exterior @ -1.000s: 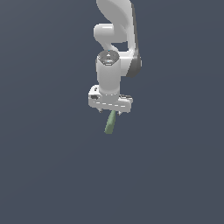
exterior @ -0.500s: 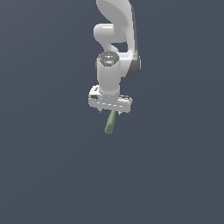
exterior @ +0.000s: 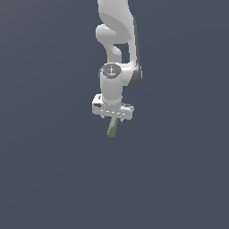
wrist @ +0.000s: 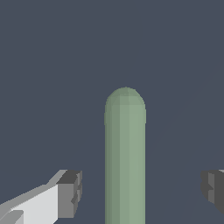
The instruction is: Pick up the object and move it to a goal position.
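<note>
Arm lowered towards the green object over the last second: jaws open wide, straddling the green object (wrist: pixel 125 157) without touching it, grasp not yet made.

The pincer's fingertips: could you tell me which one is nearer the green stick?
The fingertip whose white body shows; the cropped one stands farther from the green stick.

Plain dark slate-grey backdrop, even flat light, possibly a floor, no visible seams
</note>
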Robot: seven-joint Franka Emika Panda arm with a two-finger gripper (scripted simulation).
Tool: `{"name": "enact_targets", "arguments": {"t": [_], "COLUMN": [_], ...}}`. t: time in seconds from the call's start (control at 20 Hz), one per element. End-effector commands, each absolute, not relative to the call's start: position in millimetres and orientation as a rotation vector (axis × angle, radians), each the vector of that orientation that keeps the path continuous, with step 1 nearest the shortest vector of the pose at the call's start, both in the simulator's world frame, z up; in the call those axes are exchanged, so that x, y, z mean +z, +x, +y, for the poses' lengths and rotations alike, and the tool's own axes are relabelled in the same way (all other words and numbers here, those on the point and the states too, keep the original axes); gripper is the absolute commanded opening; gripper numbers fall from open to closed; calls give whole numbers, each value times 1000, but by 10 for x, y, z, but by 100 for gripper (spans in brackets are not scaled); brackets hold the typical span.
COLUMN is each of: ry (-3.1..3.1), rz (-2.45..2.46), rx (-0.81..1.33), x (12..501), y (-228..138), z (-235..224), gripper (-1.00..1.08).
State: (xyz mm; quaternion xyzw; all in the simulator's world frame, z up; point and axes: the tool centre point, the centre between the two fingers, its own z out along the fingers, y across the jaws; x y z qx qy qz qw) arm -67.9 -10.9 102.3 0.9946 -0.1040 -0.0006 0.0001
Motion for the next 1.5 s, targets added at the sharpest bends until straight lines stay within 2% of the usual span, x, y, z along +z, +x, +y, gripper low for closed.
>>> {"name": "enact_targets", "arguments": {"t": [0.0,0.1,0.15,0.9,1.45], "ry": [3124,3124,3124,3124,3125], "rz": [-328,-328,-328,-328,-328], "rx": [0,0,0,0,0], "x": [968,957,957,1027,1668], "y": [-674,-672,-672,-676,-724], "z": [-111,-111,-111,-132,-337], "gripper": [100,100,-100,-100,-100]}}
